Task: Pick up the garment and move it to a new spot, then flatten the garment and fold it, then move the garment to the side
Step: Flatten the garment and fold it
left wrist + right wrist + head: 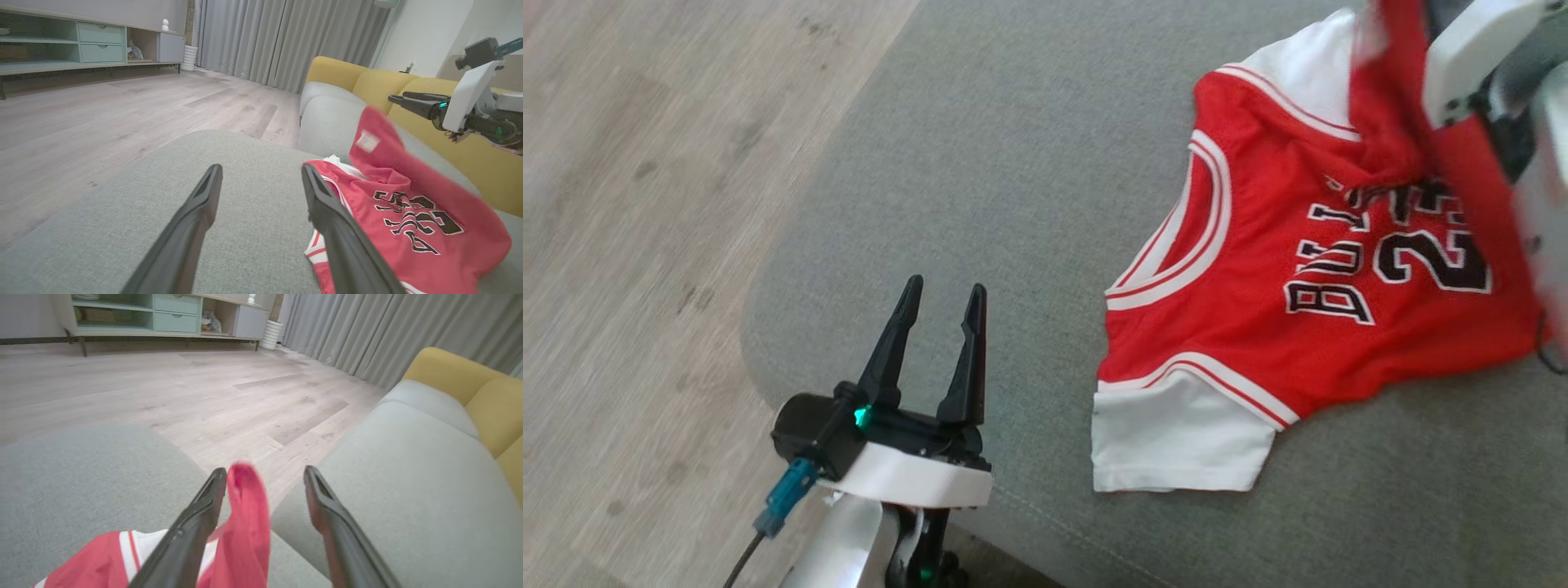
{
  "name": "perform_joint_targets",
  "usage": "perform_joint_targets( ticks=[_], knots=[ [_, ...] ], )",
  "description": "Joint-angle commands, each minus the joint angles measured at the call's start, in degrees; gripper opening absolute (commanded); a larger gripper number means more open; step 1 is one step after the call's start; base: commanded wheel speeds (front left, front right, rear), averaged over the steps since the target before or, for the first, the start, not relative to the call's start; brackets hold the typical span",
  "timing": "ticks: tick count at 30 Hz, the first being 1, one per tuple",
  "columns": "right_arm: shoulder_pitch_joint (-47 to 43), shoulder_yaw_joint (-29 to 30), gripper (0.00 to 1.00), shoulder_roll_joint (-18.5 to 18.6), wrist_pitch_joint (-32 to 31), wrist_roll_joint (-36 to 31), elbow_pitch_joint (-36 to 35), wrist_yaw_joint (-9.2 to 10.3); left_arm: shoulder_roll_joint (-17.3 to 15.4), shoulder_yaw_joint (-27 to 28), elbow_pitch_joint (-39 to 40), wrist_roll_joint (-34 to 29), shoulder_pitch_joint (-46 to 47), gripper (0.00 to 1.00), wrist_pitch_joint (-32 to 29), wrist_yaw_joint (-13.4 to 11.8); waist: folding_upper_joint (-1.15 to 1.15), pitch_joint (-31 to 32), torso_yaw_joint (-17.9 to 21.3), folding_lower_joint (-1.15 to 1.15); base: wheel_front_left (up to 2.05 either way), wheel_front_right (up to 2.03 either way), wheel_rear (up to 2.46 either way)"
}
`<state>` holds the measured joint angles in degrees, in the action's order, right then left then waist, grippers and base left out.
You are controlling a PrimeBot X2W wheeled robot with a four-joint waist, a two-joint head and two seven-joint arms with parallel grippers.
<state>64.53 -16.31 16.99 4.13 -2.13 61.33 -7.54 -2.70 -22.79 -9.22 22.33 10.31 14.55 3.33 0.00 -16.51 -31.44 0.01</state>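
Left end effector of mine hovers released, fingers spread, over the bare grey fabric sofa seat, beside the garment. My right end effector is released too: its fingers stand wide, and a blurred red flap rises loose between them, close to one finger. The red mesh basketball jersey with white sleeves and striped white trim lies rumpled on the seat, one part lifted. Its black, white-edged lettering reads "BUL", the rest lost in a fold, beside "23". Across the wooden floor, a pale green low cabinet shows two shut drawers; its open compartment holds something crumpled I cannot identify.
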Motion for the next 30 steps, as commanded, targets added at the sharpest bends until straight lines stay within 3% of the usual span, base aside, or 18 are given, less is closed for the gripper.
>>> perform_joint_targets(
  ticks=[1, 8, 16, 21, 30],
  knots=[
    [2.32, -0.59, 1.00, -1.02, 1.46, 0.60, -0.07, 0.05, -0.18, 1.47, 1.54, 0.34, 2.14, 1.00, 0.45, -0.63, 0.00, -0.59, -0.39, -0.01, 0.00, 0.00, 0.00],
    [2.42, -1.10, 1.00, -2.72, 6.96, 3.99, 5.12, 0.05, -0.18, 2.89, 1.71, -0.02, 2.77, 1.00, 0.45, -1.01, 0.00, 1.00, 3.61, -0.01, 0.00, 0.00, 0.00],
    [-1.69, 0.96, 1.00, -5.71, 10.51, 9.23, 4.00, 0.05, -0.18, 5.54, 1.36, -2.05, 2.65, 1.00, 0.45, -0.63, 0.00, 5.22, 10.77, -0.01, 0.00, 0.00, 0.00],
    [-8.28, 4.73, 1.00, -7.88, 10.83, 13.19, -3.34, 0.05, -0.18, 7.75, 0.86, -3.59, 2.06, 1.00, 0.45, -0.11, 0.00, 8.02, 15.99, -0.01, 0.00, 0.00, 0.00],
    [-30.15, 12.68, 1.00, -11.63, 10.86, 16.19, -21.82, 0.05, -0.18, 10.98, -0.45, -5.39, -0.56, 1.00, 0.45, 0.71, 0.00, 11.98, 23.15, -0.01, 0.00, 0.00, 0.00]
  ],
)
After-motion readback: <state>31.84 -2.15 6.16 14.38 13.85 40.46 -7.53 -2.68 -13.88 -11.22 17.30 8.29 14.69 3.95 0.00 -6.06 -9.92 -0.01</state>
